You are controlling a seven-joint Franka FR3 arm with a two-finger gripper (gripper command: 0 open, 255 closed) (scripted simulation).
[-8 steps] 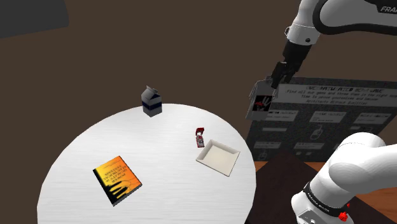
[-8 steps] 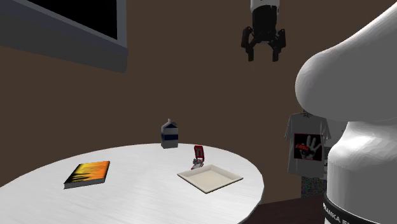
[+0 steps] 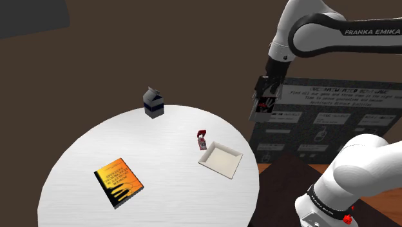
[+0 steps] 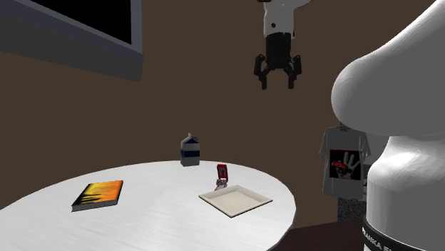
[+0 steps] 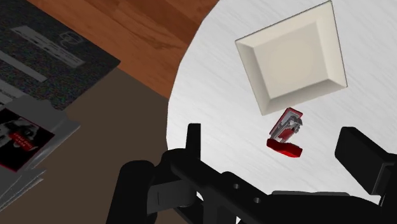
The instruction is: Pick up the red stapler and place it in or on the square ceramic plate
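- The black gripper [image 4: 277, 78] hangs high above the round white table [image 3: 84, 155], fingers spread wide with nothing between them.
- The red stapler [image 3: 202, 139] sits on the tabletop just beside one edge of the square cream plate [image 3: 221, 159], near a corner. Whether the two touch cannot be told.
- In the second exterior view the stapler's red top stands tilted upward from its grey base, on the side of the plate toward the milk carton [image 4: 189, 150].
- In the wrist view the stapler lies far below, in line with the gap between the two fingers, and the plate lies just beyond it.
- The plate rests flat near the table's rim, on the side closest to the robot's stand, with nothing on it.
- An orange and yellow book [image 3: 118, 182] lies flat on the table well apart from the plate, toward the shoulder view's left.
- The blue and grey milk carton stands upright at the far edge of the table.
- A dark printed board [image 3: 335, 116] and a grey T-shirt [image 4: 344, 164] with a red and white print stand off the table, over a wooden floor [image 5: 153, 38].
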